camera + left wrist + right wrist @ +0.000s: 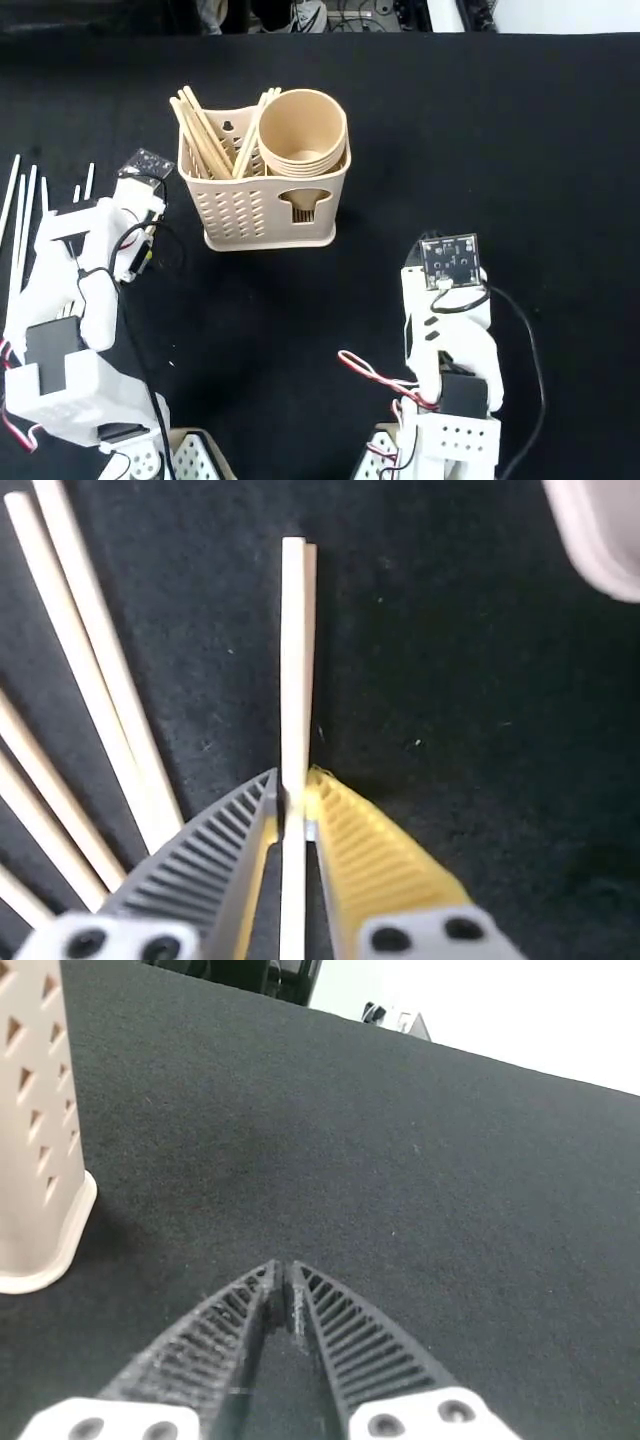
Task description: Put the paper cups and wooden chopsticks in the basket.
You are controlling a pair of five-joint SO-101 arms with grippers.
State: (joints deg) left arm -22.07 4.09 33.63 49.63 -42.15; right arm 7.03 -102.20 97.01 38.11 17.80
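- High view: The basket (pixel 265 215) stands upright on the black table (pixel 500 140), towards the far side and between the two arms.
- A stack of paper cups (pixel 302 130) sits in one of its compartments, the one on the right arm's side. A bundle of standing chopsticks (pixel 205 135) leans in the other.
- The left arm (pixel 80 270) lies near the table's edge, close beside the basket. The loose chopsticks (pixel 20 215) lie flat on the cloth just beside it.
- The right arm (pixel 448 320) rests on bare cloth, nearer than the basket and off to its side.
- Left wrist view: The left gripper (pixel 295 800) is clamped on the held chopstick (pixel 293 660), which runs straight out past the fingertips. Its tip looks like two sticks pressed together.
- The loose chopsticks fan out on the cloth beside it, and a pale corner of the basket shows farther off.
- Right wrist view: The right gripper (pixel 282 1285) has its jaws pressed together with nothing between them. It is low over the cloth, with the perforated basket wall near but apart.
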